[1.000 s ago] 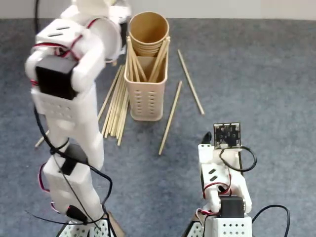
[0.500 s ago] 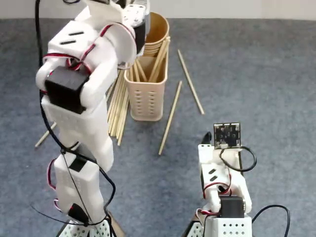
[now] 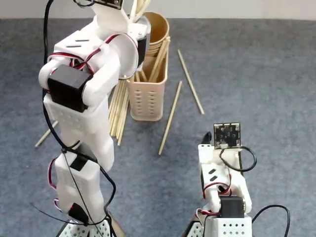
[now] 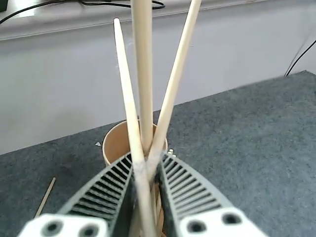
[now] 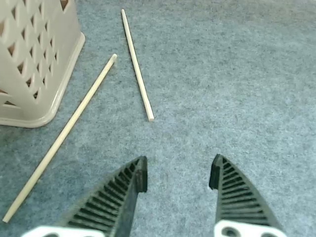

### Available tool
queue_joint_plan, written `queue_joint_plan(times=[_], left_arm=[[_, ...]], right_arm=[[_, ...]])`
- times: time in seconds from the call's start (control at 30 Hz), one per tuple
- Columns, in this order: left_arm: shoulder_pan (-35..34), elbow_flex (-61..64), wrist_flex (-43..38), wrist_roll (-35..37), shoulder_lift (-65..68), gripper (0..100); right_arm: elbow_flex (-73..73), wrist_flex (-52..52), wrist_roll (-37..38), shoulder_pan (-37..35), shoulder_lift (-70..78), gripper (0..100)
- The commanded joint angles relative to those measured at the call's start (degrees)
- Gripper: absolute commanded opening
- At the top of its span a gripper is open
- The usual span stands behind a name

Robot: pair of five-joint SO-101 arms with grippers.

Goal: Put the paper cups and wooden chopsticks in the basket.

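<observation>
My left pincer (image 4: 146, 168): clamped on three chopsticks (image 4: 143, 74) (by the cup (image 4: 116, 144))
My right pincer (image 5: 177, 174): spread wide, holding nothing

A blue-grey, short-piled carpet-like mat (image 3: 256, 74) covers the tabletop. Behind its far edge rises a plain pale wall (image 4: 247, 44). A thin black cable (image 4: 300, 57) hangs there, possibly touching the mat.
</observation>
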Motion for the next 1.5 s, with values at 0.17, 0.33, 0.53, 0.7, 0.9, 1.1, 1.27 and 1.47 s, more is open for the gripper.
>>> queue_joint_plan(times=[0.17,0.33,0.53,0.7,0.9,1.1,1.27,1.47], left_arm=[[0.31,11.47,0.44,-0.44,-13.14,0],[0.84,33.36,0.18,-2.9,-28.97,0],[0.92,52.79,-1.76,-3.43,-41.89,0],[1.01,59.47,-15.65,-5.1,-40.75,0],[4.18,60.0,-27.08,-5.01,-34.15,0],[4.7,67.47,-40.62,-5.54,-33.71,0],[4.18,85.32,-59.6,-6.15,-37.85,0],[4.26,99.38,-79.74,-10.11,-41.54,0]], right_arm=[[7.6,0.13,0.7,-0.66,-0.92,21.4],[7.6,0.13,0.7,-0.66,-0.92,21.4],[7.78,0.13,0.7,-0.66,-0.92,21.4],[7.78,0.13,0.7,-0.66,-0.92,21.4],[7.78,0.13,0.7,-0.66,-0.92,21.4],[7.78,0.13,0.7,-0.66,-0.92,21.4],[7.78,0.13,0.7,-0.66,-0.92,21.4],[7.78,0.13,0.7,-0.66,-0.92,21.4]])
